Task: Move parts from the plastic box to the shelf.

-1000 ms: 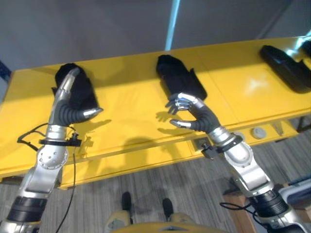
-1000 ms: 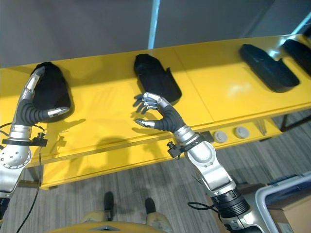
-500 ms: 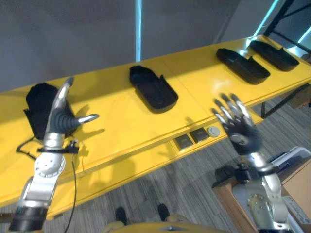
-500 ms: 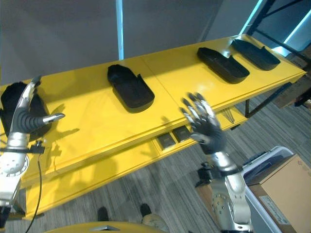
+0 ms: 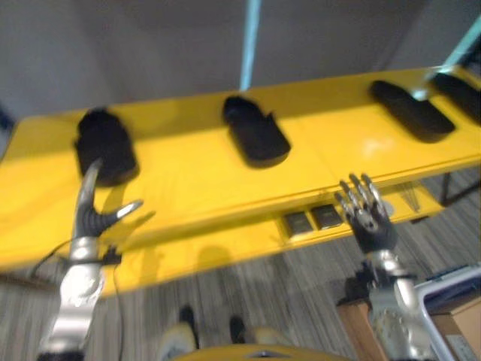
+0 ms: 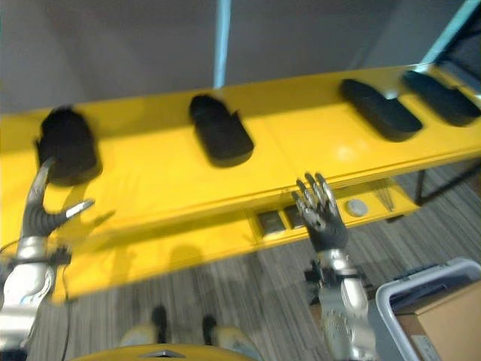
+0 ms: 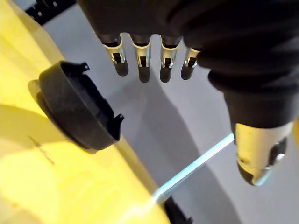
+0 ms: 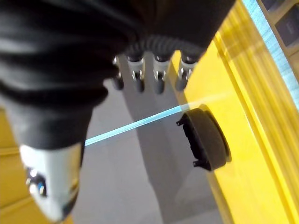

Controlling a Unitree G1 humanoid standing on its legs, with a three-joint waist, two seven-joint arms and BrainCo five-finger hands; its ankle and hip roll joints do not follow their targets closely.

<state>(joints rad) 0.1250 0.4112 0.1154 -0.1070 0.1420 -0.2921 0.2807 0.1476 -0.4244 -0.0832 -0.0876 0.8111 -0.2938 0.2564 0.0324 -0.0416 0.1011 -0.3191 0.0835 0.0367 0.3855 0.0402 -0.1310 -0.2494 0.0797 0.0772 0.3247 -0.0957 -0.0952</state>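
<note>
Now my left robot hand (image 5: 94,212) is spread and empty near the leftmost black part (image 5: 105,145); my right robot hand (image 5: 366,216) is spread too, holding nothing, before the yellow shelf (image 5: 195,180), where four black parts lie.

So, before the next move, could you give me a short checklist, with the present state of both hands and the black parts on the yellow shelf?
1. Left hand holds nothing, fingers straight: ok.
2. Right hand holds nothing, fingers straight: ok.
3. Left hand apart from the leftmost part: ok.
4. Middle part lies fully on the yellow shelf, away from its front edge: ok.
5. Two right parts lie on the shelf: ok.
6. Plastic box at lower right, parts left inside: cannot tell.
</note>
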